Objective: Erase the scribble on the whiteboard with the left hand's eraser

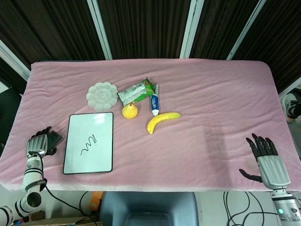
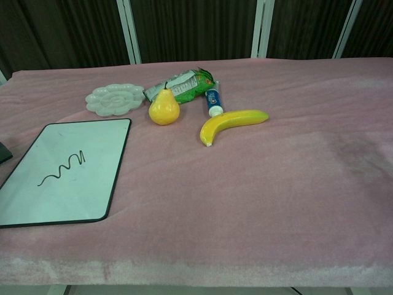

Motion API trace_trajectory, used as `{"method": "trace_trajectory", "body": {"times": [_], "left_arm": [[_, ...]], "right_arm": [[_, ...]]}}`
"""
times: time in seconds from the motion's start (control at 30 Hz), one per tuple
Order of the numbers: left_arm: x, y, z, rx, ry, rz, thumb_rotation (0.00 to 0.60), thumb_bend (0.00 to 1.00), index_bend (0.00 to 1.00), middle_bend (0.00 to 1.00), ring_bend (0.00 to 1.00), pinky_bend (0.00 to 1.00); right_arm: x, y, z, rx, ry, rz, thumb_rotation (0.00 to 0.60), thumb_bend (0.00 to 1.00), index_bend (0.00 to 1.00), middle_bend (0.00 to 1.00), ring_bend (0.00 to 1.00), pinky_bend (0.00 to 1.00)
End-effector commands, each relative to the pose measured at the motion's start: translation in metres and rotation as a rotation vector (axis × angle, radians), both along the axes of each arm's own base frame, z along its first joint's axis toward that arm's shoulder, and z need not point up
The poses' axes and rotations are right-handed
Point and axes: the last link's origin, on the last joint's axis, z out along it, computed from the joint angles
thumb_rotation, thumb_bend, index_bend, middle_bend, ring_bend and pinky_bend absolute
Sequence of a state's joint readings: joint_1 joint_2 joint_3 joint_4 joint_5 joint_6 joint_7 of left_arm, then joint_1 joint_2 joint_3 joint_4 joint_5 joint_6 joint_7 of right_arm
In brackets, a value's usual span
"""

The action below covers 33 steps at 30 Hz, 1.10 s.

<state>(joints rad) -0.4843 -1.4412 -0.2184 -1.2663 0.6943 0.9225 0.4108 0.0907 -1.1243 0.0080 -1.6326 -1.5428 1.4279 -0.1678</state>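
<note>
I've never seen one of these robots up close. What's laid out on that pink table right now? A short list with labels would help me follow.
surface: pink cloth-covered table
whiteboard: black-framed white whiteboard, lying flat near the left hand
scribble: black wavy scribble, not yet erased
eraser: dark eraser, at the left hand
left hand: silver left hand, at the table's left edge, beside the whiteboard
right hand: black-fingered right hand, fingers apart, holding nothing
other items: white flower-shaped palette, yellow pear, yellow banana, green snack packet, toothpaste tube

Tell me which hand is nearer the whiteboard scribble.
Left. The left hand, holding the dark eraser, sits just off the whiteboard edge beside the scribble; the right hand hovers open at the table's far right.
</note>
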Motion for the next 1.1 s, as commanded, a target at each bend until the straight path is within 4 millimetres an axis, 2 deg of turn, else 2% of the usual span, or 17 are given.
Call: {"method": "trace_trajectory", "body": {"times": [0.03, 0.5, 0.57, 0.67, 0.87, 1.03, 1.1], "left_arm": [[0.0, 0.0, 0.0, -0.002, 0.006, 0.004, 0.6, 0.32, 0.11, 0.14, 0.12, 0.21], [-0.002, 0.001, -0.001, 0.006, 0.041, 0.02, 0.6, 0.32, 0.16, 0.18, 0.18, 0.26], [-0.002, 0.002, -0.001, 0.009, 0.043, 0.021, 0.6, 0.33, 0.2, 0.21, 0.19, 0.29], [-0.003, 0.005, -0.001, 0.028, 0.055, 0.024, 0.6, 0.36, 0.29, 0.3, 0.26, 0.36], [0.001, 0.008, -0.005, 0.074, 0.043, 0.02, 0.6, 0.45, 0.51, 0.57, 0.49, 0.54], [0.01, 0.006, -0.005, 0.101, 0.011, -0.032, 0.6, 0.54, 0.61, 0.67, 0.59, 0.55], [0.017, 0.003, -0.006, 0.11, -0.013, -0.067, 0.6, 0.61, 0.64, 0.7, 0.62, 0.57]], "right_arm": [[0.0, 0.0, 0.001, -0.002, -0.001, 0.0, 0.6, 0.32, 0.0, 0.0, 0.0, 0.0], [-0.001, 0.004, 0.003, 0.004, 0.0, 0.0, 0.6, 0.32, 0.0, 0.0, 0.0, 0.0], [-0.001, 0.004, 0.004, 0.002, 0.0, 0.001, 0.6, 0.32, 0.0, 0.0, 0.0, 0.0], [-0.001, 0.005, 0.005, -0.001, -0.001, 0.004, 0.6, 0.32, 0.0, 0.0, 0.0, 0.0], [-0.002, 0.006, 0.007, -0.01, -0.003, 0.001, 0.6, 0.32, 0.0, 0.0, 0.0, 0.0], [-0.003, 0.007, 0.008, -0.014, -0.002, 0.002, 0.6, 0.32, 0.0, 0.0, 0.0, 0.0], [-0.003, 0.007, 0.008, -0.014, -0.002, 0.002, 0.6, 0.32, 0.0, 0.0, 0.0, 0.0]]}}
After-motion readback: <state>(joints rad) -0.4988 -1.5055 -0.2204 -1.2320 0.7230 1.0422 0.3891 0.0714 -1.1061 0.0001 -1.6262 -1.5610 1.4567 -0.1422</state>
